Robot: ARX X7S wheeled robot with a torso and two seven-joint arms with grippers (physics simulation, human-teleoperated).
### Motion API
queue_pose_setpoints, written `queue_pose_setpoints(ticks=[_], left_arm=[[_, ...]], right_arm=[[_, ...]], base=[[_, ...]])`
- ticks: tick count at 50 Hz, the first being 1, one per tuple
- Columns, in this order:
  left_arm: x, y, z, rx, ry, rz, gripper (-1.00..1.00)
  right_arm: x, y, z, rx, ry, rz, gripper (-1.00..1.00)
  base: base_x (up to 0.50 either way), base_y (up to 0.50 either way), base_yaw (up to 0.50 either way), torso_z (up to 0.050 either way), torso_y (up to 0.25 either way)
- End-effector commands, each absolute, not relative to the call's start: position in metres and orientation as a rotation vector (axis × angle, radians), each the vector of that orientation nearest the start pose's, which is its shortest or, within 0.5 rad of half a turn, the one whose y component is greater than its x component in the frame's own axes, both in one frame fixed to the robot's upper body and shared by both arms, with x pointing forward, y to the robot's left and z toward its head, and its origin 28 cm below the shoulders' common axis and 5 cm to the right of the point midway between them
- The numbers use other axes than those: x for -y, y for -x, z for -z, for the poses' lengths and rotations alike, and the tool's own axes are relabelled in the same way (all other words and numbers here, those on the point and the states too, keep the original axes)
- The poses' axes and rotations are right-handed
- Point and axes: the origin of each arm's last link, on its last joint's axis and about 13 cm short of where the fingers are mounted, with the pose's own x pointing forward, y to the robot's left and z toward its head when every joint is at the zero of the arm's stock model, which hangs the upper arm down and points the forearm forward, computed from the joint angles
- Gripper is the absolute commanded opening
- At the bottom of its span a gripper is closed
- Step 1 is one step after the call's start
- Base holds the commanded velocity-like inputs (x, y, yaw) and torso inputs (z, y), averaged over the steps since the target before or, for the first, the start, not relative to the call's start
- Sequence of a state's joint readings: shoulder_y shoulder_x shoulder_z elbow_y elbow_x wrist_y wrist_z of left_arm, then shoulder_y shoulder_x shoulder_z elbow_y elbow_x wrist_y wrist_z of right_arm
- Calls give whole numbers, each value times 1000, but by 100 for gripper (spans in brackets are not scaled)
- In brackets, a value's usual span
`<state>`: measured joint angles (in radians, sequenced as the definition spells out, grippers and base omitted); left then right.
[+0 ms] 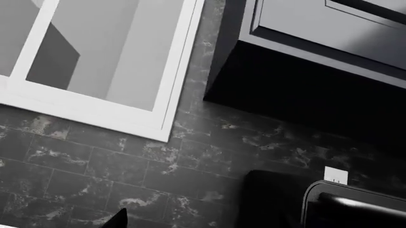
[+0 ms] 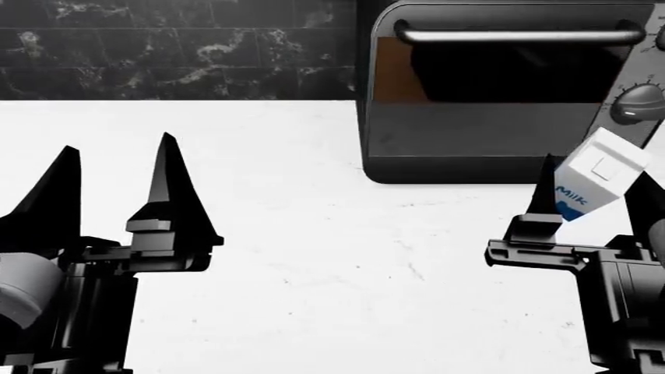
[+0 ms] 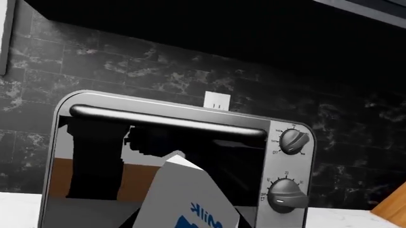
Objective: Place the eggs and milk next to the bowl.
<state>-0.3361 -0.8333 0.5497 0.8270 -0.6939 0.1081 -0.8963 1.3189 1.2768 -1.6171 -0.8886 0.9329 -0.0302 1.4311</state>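
Observation:
The milk (image 2: 599, 170), a white carton with blue lettering, hangs tilted above the white counter (image 2: 332, 257) at the right, with my right gripper (image 2: 596, 195) shut on it. In the right wrist view the milk (image 3: 187, 197) fills the space between the jaws, in front of the toaster oven. My left gripper (image 2: 117, 148) is at the left over the counter, open, with nothing between its black fingers. Both of its fingertips (image 1: 119, 220) show in the left wrist view. The eggs and the bowl are out of view.
A black and silver toaster oven (image 2: 499, 93) stands at the back right against the dark marbled tile wall (image 2: 177, 47). The left wrist view shows a white-framed window (image 1: 95, 57) and a grey upper cabinet (image 1: 323, 28). A wooden edge (image 3: 393, 209) shows beside the oven.

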Motion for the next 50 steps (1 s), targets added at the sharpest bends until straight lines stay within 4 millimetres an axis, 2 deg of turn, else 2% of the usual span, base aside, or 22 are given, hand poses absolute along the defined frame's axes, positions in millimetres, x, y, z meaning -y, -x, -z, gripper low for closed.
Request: queue_pose_setpoints(ticks=[1,50], left_arm=[[-210,-170,-200,550,256,83,100],[-210,-169,-201,556,256,82,100]], right_arm=[[131,-164,-228,427,167,209,-100],[132,-164,-229,429,164,210,-100]], base=[[1,441,0,0,0],[1,442,0,1,1]])
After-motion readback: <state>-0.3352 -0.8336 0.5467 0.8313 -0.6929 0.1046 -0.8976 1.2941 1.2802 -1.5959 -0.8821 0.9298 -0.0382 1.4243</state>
